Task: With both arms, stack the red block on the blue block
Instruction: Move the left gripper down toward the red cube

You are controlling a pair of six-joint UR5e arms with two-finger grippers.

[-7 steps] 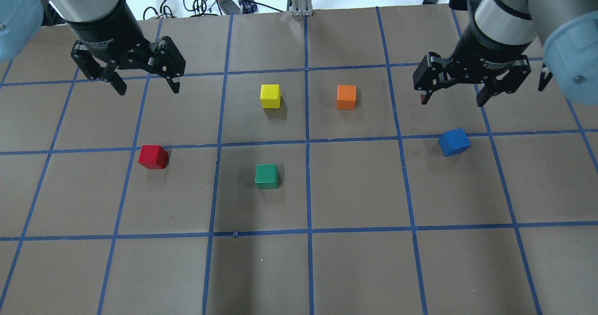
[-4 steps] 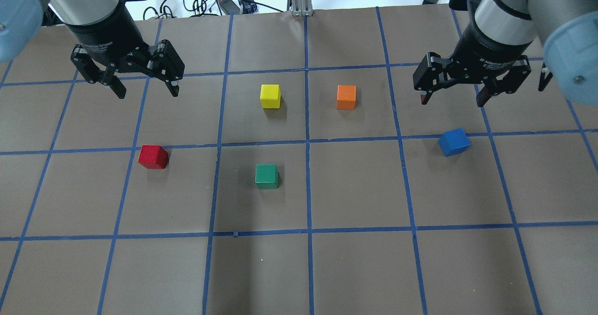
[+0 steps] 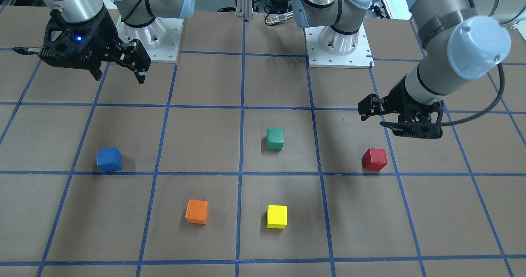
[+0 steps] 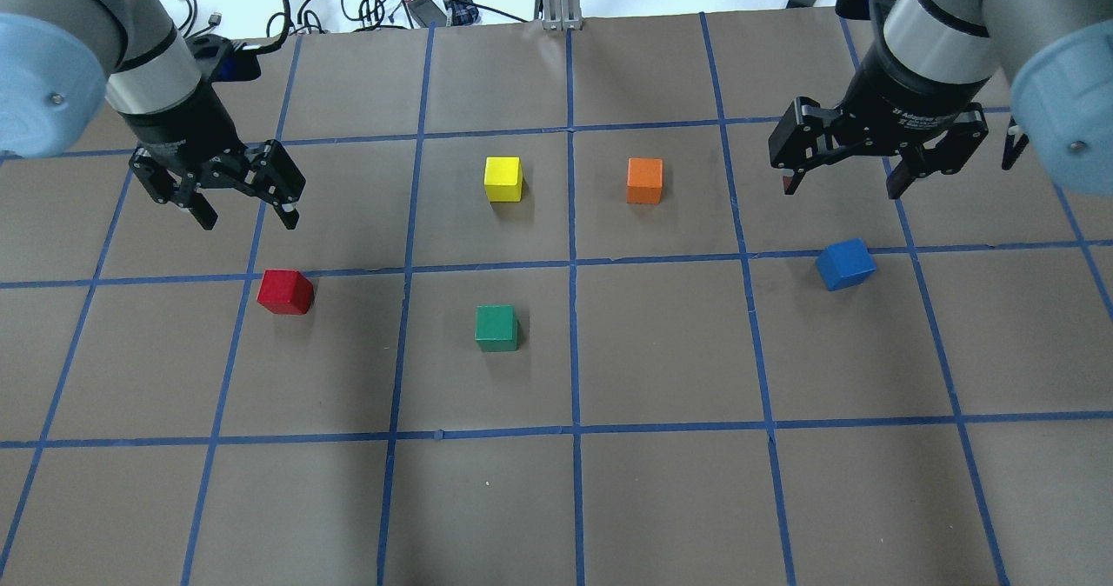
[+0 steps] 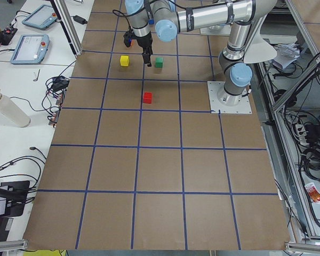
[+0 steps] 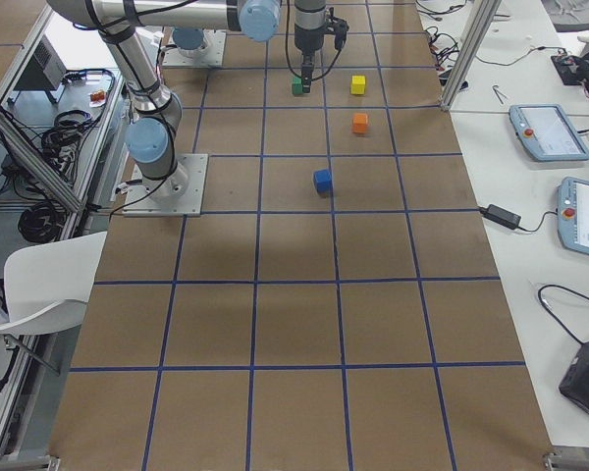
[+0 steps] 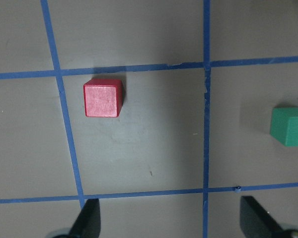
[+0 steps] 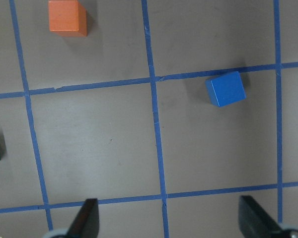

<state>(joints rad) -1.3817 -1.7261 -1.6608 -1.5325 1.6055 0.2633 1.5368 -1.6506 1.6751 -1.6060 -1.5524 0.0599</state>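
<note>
The small matte red cube [image 4: 284, 292] sits on the brown tabletop [image 4: 661, 351] well to our left of the small green cube [image 4: 496, 327], and the small matte blue cube [image 4: 845, 264] sits well to its right. Our left tool [image 4: 249, 218], spread wide and empty, hovers near the red cube but off-centre above it, so we judge it the nearer. The right tool [image 4: 841, 188], equally spread, hangs near the blue cube.

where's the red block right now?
Overhead view, left side: the red block sits just under a tape line, left of the green block, near the open left hand.
</note>
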